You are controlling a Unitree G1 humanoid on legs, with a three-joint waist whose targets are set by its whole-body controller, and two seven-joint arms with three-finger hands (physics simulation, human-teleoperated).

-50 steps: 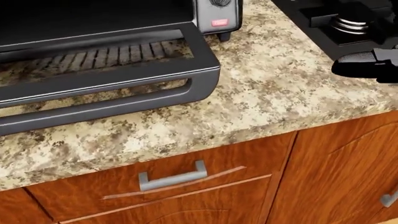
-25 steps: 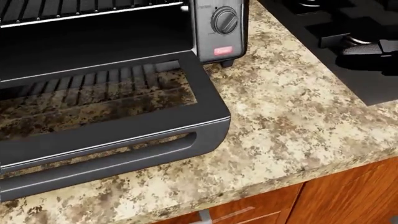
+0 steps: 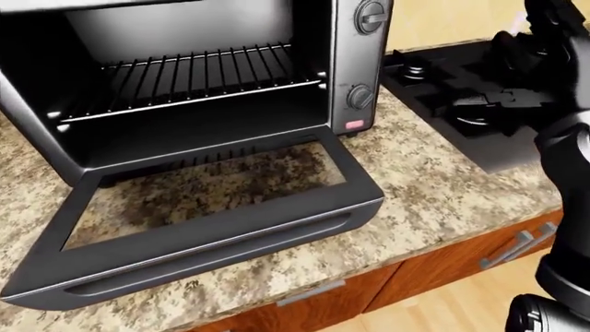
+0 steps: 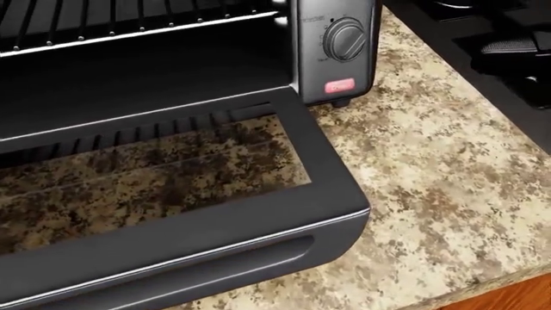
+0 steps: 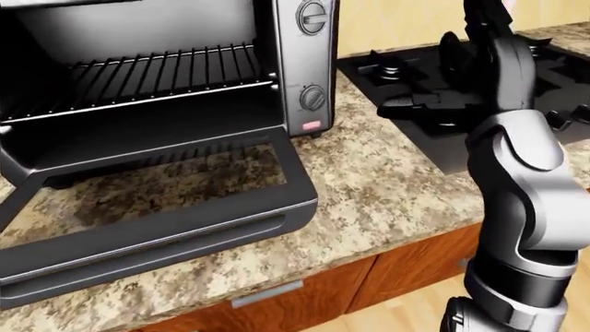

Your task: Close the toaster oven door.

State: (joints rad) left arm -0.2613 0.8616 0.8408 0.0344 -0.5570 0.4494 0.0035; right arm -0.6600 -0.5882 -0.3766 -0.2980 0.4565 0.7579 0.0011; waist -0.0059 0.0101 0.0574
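Observation:
A black and silver toaster oven (image 3: pixel 360 62) stands on the speckled counter (image 3: pixel 434 194). Its glass door (image 3: pixel 212 228) is open, folded down flat toward me, and its bar handle (image 3: pixel 212 259) lies near the counter edge. The wire rack (image 3: pixel 194 79) shows inside. In the right-eye view my right arm (image 5: pixel 517 180) rises at the right, with my right hand (image 5: pixel 489 31) up over the stove, well right of the door. Its fingers look spread and hold nothing. My left hand is out of sight in every view.
A black stove top (image 3: pixel 461 104) with burner grates lies right of the oven. Two knobs (image 3: pixel 360 97) and a red button (image 3: pixel 354 125) sit on the oven's right panel. Wooden cabinet fronts with metal handles (image 3: pixel 309 292) run below the counter.
The head camera has tilted up: the oven and door slid down and grew larger, and the cabinet fronts dropped almost out of view. The dark right hand rose at the right edge.

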